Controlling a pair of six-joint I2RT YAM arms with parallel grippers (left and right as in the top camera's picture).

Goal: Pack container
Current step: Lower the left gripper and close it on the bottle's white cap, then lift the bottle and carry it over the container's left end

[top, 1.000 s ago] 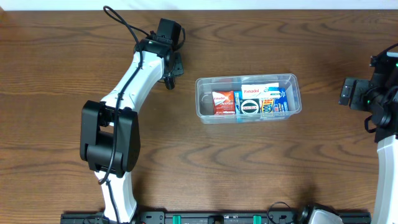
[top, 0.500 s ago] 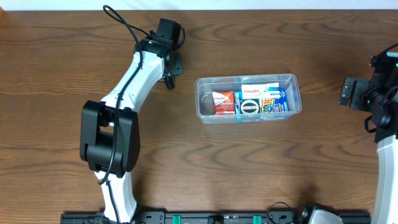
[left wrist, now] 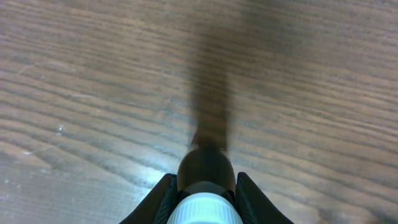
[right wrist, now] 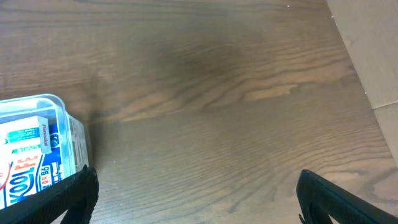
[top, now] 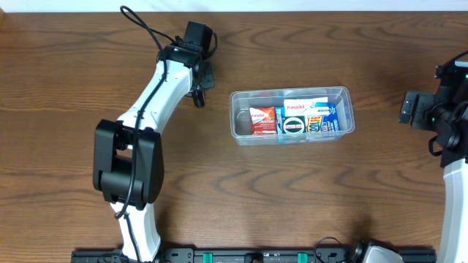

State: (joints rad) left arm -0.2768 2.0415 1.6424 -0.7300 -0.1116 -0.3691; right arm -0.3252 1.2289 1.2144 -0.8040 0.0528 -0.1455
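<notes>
Status: the container (top: 292, 115) sat on the counter (top: 307, 212) right of centre, with boxes (top: 296, 117) stood side by side inside, presumably to save space. There was a slim gap at its 3 o'clock end. The left gripper (top: 199, 89) hung at the container's 10 o'clock, apart from the rim. Its jaws sat close either side of a small white, dark-tipped round thing (left wrist: 205, 202), and I couldn't tell if it was clamped. The right gripper (right wrist: 196, 194) was released, spread wide and empty at 3 o'clock, clear of the short wall and likely parked. Bare counter all round, roomiest at 6 o'clock.

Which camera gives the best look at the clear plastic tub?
The overhead one: the whole tub and its boxes show. The right wrist catches only one corner; the left wrist sees just table.
</notes>
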